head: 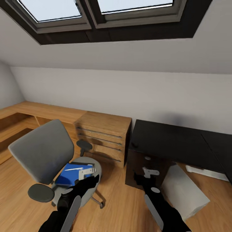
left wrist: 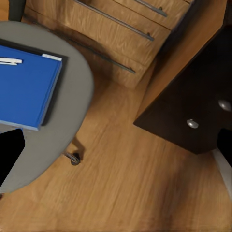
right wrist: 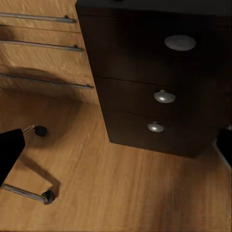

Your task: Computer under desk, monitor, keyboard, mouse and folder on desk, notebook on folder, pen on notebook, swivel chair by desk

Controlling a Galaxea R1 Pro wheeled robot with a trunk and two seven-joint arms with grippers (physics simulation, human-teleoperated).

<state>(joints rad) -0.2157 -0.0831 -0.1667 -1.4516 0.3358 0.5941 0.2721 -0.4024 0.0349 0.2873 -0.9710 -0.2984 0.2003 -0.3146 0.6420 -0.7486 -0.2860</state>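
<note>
The grey swivel chair stands at the left with the blue folder flat on its seat. A short white stick, perhaps the pen, lies on the folder. My left gripper hovers open just right of the seat's edge. My right gripper is open above the floor, facing a dark three-drawer cabinet. The black desk runs off to the right. The pale computer sits tilted on the floor beneath the desk's front. Monitor, keyboard, mouse and notebook are out of view.
Light-wood cabinets with bar handles line the wall behind the chair. The chair's chrome legs and castors spread over the wood floor between both grippers. A pale flat slab lies under the desk at the right.
</note>
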